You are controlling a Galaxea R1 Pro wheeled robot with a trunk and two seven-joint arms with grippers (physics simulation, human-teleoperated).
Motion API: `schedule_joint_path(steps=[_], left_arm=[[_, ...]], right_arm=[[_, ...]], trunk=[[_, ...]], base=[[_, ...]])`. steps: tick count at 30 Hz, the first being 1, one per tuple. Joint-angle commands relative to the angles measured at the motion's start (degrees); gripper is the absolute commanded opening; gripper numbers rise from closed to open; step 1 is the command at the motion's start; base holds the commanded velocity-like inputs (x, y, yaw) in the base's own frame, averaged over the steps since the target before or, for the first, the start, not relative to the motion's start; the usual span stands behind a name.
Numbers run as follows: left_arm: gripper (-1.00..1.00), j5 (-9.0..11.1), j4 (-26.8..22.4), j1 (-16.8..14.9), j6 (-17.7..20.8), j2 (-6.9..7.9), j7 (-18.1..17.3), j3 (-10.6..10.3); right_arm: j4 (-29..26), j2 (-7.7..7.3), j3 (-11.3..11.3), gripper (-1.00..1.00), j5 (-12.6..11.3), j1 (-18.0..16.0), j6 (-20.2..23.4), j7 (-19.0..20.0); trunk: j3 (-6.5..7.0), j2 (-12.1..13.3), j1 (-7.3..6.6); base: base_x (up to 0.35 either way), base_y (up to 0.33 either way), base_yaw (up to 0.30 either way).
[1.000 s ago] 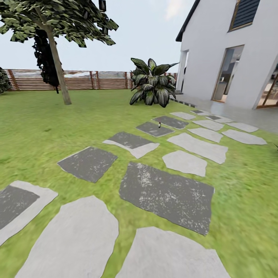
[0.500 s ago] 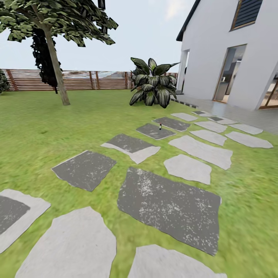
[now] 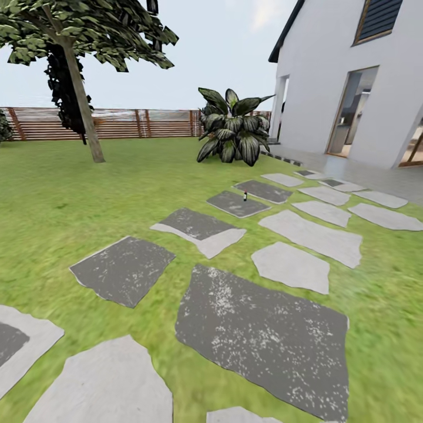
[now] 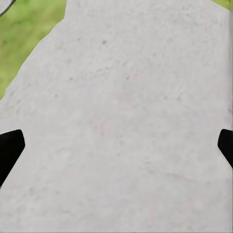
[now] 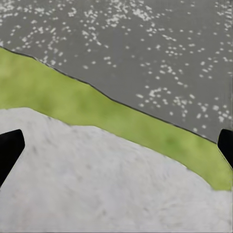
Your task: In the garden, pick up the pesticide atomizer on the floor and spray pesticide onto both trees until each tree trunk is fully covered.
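The garden's green lawn (image 3: 53,200) stretches ahead, crossed by grey stepping stones (image 3: 264,317) and closed off by a brown slatted fence (image 3: 141,122). A tiny dark upright object (image 3: 245,195) stands on a far dark stone; it is too small to identify. The two thick bare-trunked trees are out of view. In the left wrist view my left gripper (image 4: 116,150) is open over a pale stone (image 4: 131,107), with nothing between its black fingertips (image 4: 9,148). My right gripper (image 5: 116,150) is open above a pale stone (image 5: 97,184), a grass strip and a dark speckled stone (image 5: 160,53).
A leafy tree with a slanted thin trunk (image 3: 79,100) stands at the back left. A broad-leaved dark plant (image 3: 232,132) grows by the white house (image 3: 352,82), which has glass doors and a paved strip (image 3: 364,173) on the right. Open lawn lies to the left.
The whole head view has shifted: the stepping stones have slid toward the picture's bottom and grown larger, so the camera has moved forward. Nothing in the garden itself has moved.
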Motion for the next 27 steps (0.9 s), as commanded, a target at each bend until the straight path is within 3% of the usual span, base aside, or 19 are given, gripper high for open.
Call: schedule_joint_path(steps=[1, 8, 19, 27], left_arm=[[1.00, 0.58, 0.05, -0.03, -0.19, 0.02, -0.06, -0.25], [1.00, 0.58, 0.05, -0.03, -0.19, 0.02, -0.07, -0.25], [1.00, 0.59, 0.05, -0.03, -0.19, 0.02, -0.04, -0.25], [1.00, 0.59, 0.05, -0.03, -0.19, 0.02, -0.07, -0.25]], right_arm=[[0.02, -0.02, 0.05, 1.00, 0.10, -0.03, -0.17, 0.01], [0.00, -0.02, -0.01, 1.00, 0.06, -0.03, -0.17, 0.02], [0.00, -0.02, -0.03, 1.00, 0.07, -0.03, -0.17, -0.01], [0.00, -0.02, -0.03, 1.00, 0.02, -0.03, -0.17, 0.00]], trunk=[[-0.05, -0.02, 0.02], [-0.05, -0.02, 0.02], [-0.05, -0.02, 0.02], [-0.05, -0.02, 0.02]], base=[[0.338, 0.000, 0.000], [0.338, 0.000, -0.031], [0.338, 0.000, -0.241], [0.338, 0.000, -0.033]])
